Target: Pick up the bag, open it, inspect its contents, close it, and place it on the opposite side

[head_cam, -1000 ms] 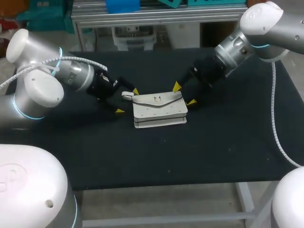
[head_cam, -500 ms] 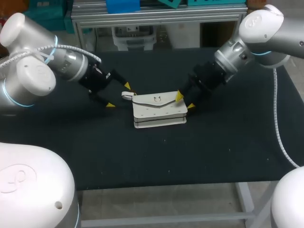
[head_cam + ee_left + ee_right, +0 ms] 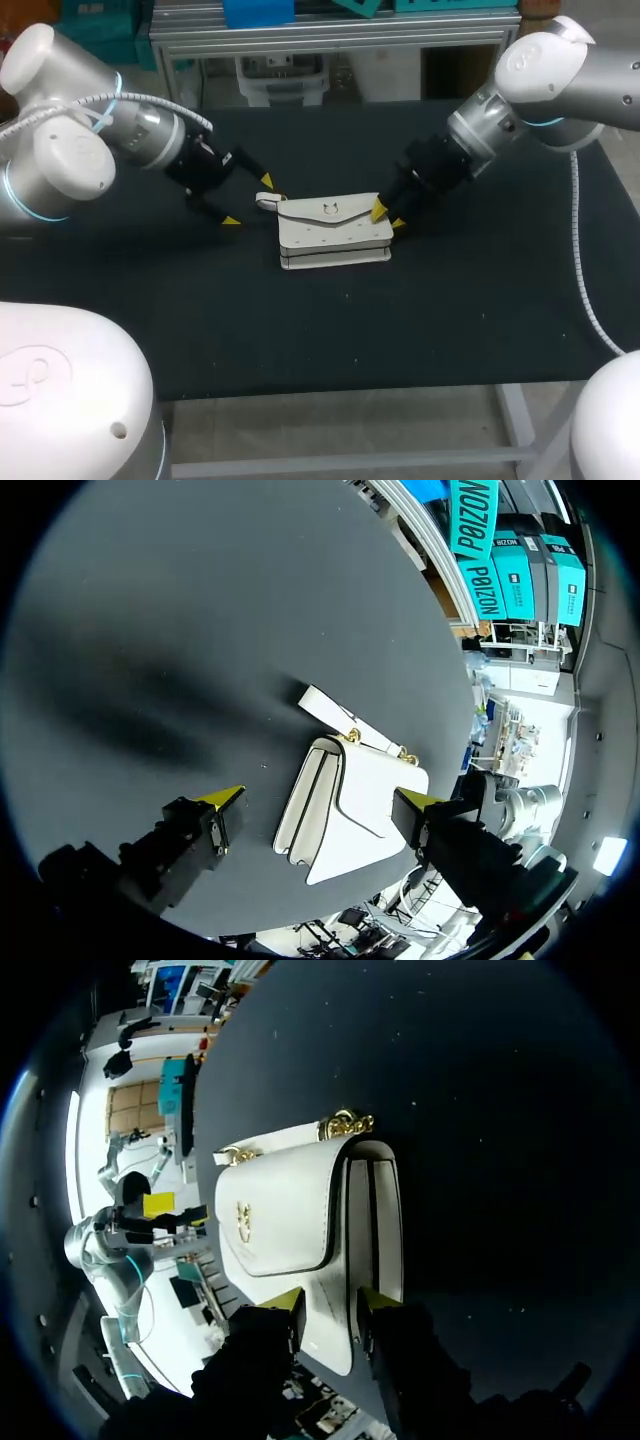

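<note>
At the middle of the black table [image 3: 470, 300] lay the white bag [image 3: 330, 235], its flap shut, so whatever it held was hidden. The right gripper [image 3: 388, 216] pinched the bag's right end between narrow-set fingers, which covered that corner. The left gripper [image 3: 248, 200] gaped wide just beside the strap [image 3: 266, 202], touching nothing. From above, the bag's underside was out of sight.

White bag [image 3: 334, 232] lies flat mid-table — flap closed, gold clasp
</note>
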Action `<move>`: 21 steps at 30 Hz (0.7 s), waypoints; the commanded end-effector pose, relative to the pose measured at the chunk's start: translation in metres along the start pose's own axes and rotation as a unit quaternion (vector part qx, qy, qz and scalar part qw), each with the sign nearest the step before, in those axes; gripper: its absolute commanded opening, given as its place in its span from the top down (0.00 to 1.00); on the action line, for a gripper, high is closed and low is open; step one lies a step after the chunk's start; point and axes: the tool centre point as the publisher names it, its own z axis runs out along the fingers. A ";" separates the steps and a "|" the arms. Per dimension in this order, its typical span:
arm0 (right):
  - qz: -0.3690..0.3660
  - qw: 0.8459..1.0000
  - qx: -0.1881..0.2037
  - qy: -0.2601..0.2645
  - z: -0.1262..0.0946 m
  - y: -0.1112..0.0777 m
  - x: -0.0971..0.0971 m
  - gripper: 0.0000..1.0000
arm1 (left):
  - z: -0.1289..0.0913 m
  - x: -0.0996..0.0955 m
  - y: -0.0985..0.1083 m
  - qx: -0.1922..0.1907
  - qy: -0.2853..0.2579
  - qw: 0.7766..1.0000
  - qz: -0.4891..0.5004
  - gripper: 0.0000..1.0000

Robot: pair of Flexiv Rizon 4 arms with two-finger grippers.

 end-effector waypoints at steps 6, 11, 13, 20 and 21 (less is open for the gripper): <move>-0.005 1.000 -0.005 -0.009 0.002 0.012 0.003 1.00 | -0.002 0.000 -0.001 0.000 -0.019 1.000 0.018 0.00; -0.019 1.000 -0.006 -0.018 -0.019 0.016 -0.007 1.00 | -0.006 0.001 -0.003 -0.023 -0.078 0.993 0.083 0.00; -0.024 0.999 -0.007 -0.021 -0.031 0.017 -0.011 1.00 | -0.009 0.001 -0.004 -0.020 -0.094 0.991 0.093 0.00; -0.030 0.999 -0.014 -0.032 -0.065 0.022 -0.033 1.00 | -0.016 0.001 -0.015 -0.034 -0.151 0.978 0.139 0.00; -0.030 0.999 -0.014 -0.032 -0.065 0.022 -0.033 1.00 | -0.017 -0.001 -0.017 -0.039 -0.178 0.971 0.157 0.00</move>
